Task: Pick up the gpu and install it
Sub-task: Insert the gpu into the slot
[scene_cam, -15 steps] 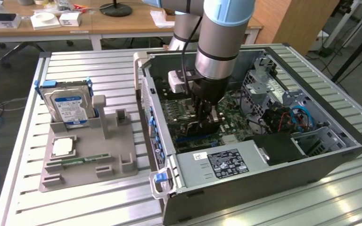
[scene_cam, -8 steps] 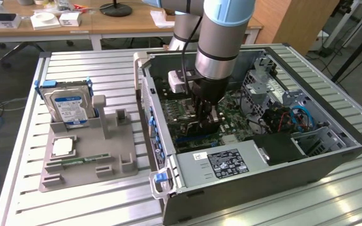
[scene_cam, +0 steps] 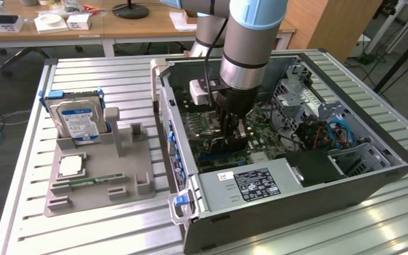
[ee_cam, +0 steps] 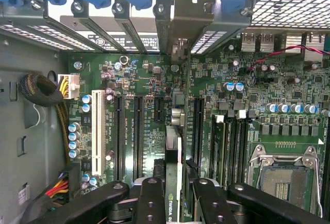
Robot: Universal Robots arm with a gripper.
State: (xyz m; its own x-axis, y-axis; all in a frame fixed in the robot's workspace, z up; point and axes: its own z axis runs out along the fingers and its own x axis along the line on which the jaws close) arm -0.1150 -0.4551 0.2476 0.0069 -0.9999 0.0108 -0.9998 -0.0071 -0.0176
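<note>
The Universal Robots arm reaches straight down from the top of the exterior view into the open computer case, its wrist vertical above the motherboard. The gripper sits low inside the case, close over the board's expansion slots.

In the wrist view the gripper is partly closed, its 2 black fingers clamped on the gpu from either side. The card is seen edge-on as a thin upright blade with a green edge and a greyish metal end, running from between the fingers toward the rear bracket openings of the case. It stands between the long black slots of the motherboard, in line with one short slot region; whether its edge already touches the slot cannot be told.

On the table, at the exterior view's left of the case, a grey fixture tray carries a hard drive with a blue label standing upright and a small square CPU chip lying flat. The empty CPU socket shows on the motherboard beside the gripper, and the power supply lies at the near end of the case.
</note>
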